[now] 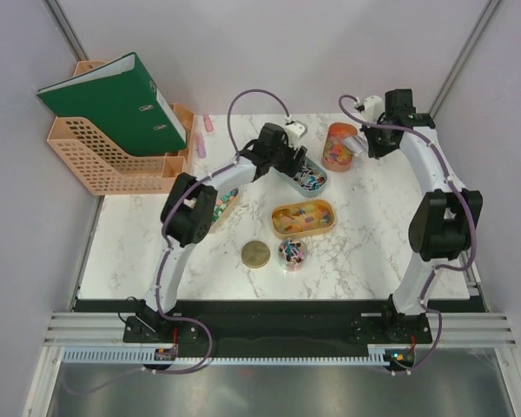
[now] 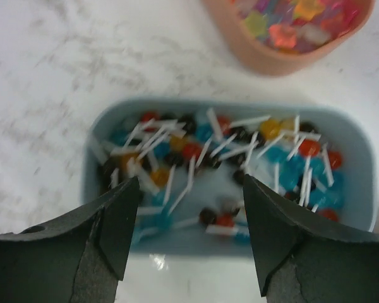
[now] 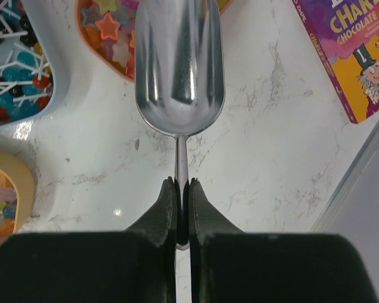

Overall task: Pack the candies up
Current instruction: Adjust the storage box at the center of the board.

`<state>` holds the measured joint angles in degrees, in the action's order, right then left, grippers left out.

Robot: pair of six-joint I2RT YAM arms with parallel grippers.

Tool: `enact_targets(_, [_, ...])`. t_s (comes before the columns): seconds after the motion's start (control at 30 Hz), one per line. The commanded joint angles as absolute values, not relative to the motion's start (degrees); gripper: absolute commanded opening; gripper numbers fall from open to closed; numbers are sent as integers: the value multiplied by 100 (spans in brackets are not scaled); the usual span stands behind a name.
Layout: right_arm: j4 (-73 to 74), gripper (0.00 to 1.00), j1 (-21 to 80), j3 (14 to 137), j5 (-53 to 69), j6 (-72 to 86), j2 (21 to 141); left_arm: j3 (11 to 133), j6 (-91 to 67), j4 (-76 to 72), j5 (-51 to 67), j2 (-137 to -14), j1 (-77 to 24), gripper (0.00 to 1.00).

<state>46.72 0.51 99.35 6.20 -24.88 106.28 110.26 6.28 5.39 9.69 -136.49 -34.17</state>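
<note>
Candies (image 2: 189, 150) lying in blue tray (image 2: 189, 245) at centre of left wrist view, left fingers (image 2: 120, 218) hanging apart above it, right fingers (image 3: 166, 211) clamping silver scoop (image 3: 179, 69) handle over marble worktop (image 3: 265, 139)

**Lettering on One Box Only**

Printed on a purple and yellow box (image 3: 360, 57) at the top right corner of the right wrist view: "CHAR" in large yellow capitals, cut off by the picture's edge. Below it, in smaller capitals, "CHOCOLATE FA", likewise cut off. Above both, a sliver of one more line, too little to read. On the green binder (image 1: 113, 100) in the top view, spine marks too small to read.
</note>
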Motion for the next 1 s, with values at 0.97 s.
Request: enact_targets(0.97, [5949, 0, 800, 12577, -133, -2479, 12235, 8561, 114, 114, 712, -10478, -2487, 76])
